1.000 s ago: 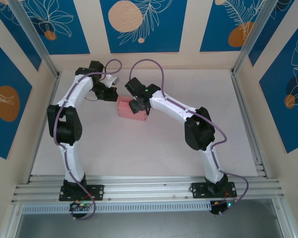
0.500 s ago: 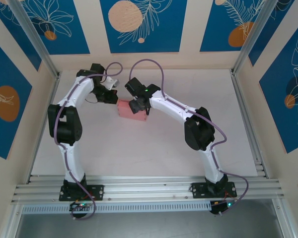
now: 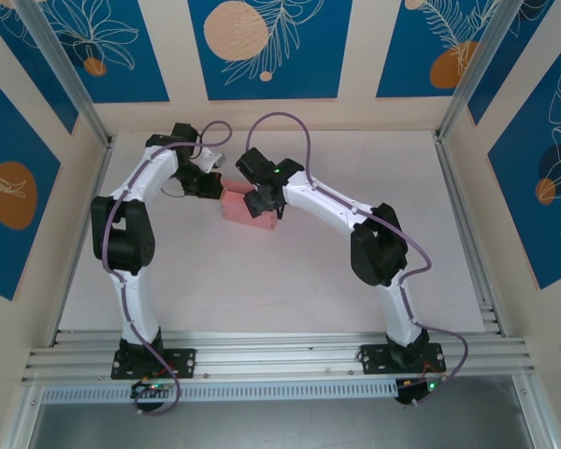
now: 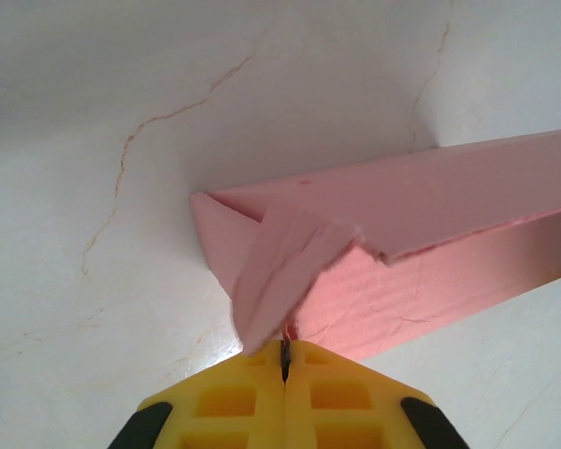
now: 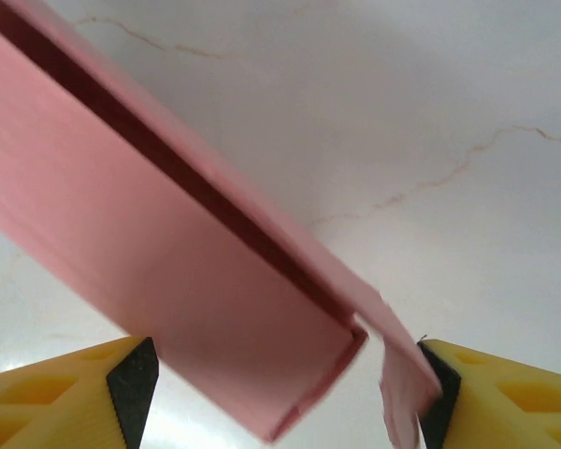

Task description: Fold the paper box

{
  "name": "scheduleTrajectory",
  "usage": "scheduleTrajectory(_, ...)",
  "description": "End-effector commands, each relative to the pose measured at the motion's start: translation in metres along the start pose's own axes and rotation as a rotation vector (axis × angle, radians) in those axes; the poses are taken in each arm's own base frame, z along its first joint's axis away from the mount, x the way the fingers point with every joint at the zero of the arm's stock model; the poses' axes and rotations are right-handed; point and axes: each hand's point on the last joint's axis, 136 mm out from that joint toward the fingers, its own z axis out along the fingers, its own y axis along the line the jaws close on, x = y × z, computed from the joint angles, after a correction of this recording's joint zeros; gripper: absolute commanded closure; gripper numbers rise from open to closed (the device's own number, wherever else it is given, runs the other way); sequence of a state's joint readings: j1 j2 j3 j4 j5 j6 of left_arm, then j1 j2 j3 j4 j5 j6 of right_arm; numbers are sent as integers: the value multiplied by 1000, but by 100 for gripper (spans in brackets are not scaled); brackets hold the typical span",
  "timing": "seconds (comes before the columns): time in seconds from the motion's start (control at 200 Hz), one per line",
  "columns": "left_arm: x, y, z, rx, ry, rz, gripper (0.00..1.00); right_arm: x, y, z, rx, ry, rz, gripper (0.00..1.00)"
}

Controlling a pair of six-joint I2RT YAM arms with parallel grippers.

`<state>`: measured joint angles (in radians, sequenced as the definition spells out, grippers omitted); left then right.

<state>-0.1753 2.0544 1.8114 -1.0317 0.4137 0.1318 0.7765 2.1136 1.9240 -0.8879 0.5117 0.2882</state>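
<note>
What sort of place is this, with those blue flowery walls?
Likely a robot test cell: a left arm and right arm bolted to an aluminium rail, printed wall panels enclosing a white table, one pink paper box.

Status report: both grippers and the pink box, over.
Left gripper shut on end flap. Right gripper open, astride pink box. No obstacle seen.

Pink paper box (image 3: 241,208), white veined table (image 3: 290,281), white-and-black arms (image 3: 327,206), blue leaf-patterned wall panels (image 3: 266,47).
</note>
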Motion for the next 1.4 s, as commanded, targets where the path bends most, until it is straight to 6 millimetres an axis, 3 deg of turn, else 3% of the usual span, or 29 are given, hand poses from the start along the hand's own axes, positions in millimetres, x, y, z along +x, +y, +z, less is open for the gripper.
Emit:
scheduleTrajectory(0.0,-5,-12,-6,13,-22,20,100,5,-10,-27,21,-17,34,27)
scheduleTrajectory(0.17,-6,-13,-7,16,-27,20,100,12,-16,-26,43,-8,68,30)
scheduleTrajectory(0.35,-9,-20,-15,31,-48,31,100,5,-18,-29,45,-28,78,33)
scheduleTrajectory(0.54,-15,-25,-43,-16,-101,63,75,-1,-20,-38,39,-41,93,39)
scheduleTrajectory(0.695,-29,-20,-59,-86,-142,84,70,-1,-23,-45,45,-40,118,40)
scheduleTrajectory(1.14,-46,-13,-44,-95,-127,152,67,-5,-31,-47,44,-42,167,49)
scheduleTrajectory(1.32,-43,-16,-36,-82,-87,169,67,-3,-34,-39,33,-23,188,57)
scheduleTrajectory(1.395,-38,-15,-33,-104,-59,176,62,-4,-32,-37,20,-22,194,60)
